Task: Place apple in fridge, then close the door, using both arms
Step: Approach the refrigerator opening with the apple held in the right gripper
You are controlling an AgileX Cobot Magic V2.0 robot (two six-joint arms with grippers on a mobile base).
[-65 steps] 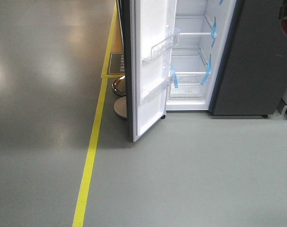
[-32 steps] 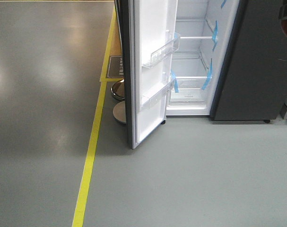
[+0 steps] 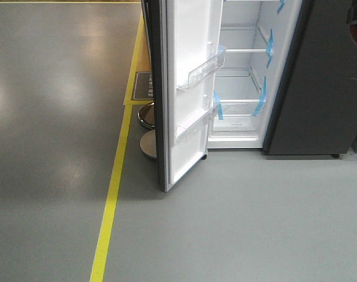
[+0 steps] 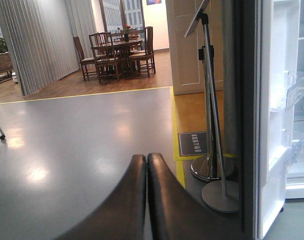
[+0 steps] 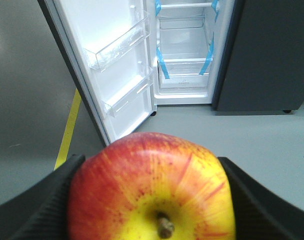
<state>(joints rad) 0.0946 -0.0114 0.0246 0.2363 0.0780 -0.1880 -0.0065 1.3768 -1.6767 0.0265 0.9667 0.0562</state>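
My right gripper (image 5: 150,200) is shut on the apple (image 5: 152,185), red with a yellow patch round the stem, which fills the lower part of the right wrist view. The fridge (image 3: 240,70) stands ahead with its white interior, glass shelves and blue tape showing; it also shows in the right wrist view (image 5: 184,55). Its door (image 3: 187,88) is swung wide open to the left, with clear bins on its white inside; it shows in the right wrist view (image 5: 111,60) and edge-on in the left wrist view (image 4: 272,115). My left gripper (image 4: 146,161) is shut and empty, left of the door.
The fridge's other door, dark grey, is closed on the right. Two chrome stanchion posts with round bases (image 4: 219,192) and a floor sign stand behind the open door. A yellow floor line (image 3: 110,205) runs along the left. Table and chairs (image 4: 119,52) stand far off.
The front view has shifted slightly: the fridge and open door sit a little lower and further right in the frame than a second ago. The door stays open.
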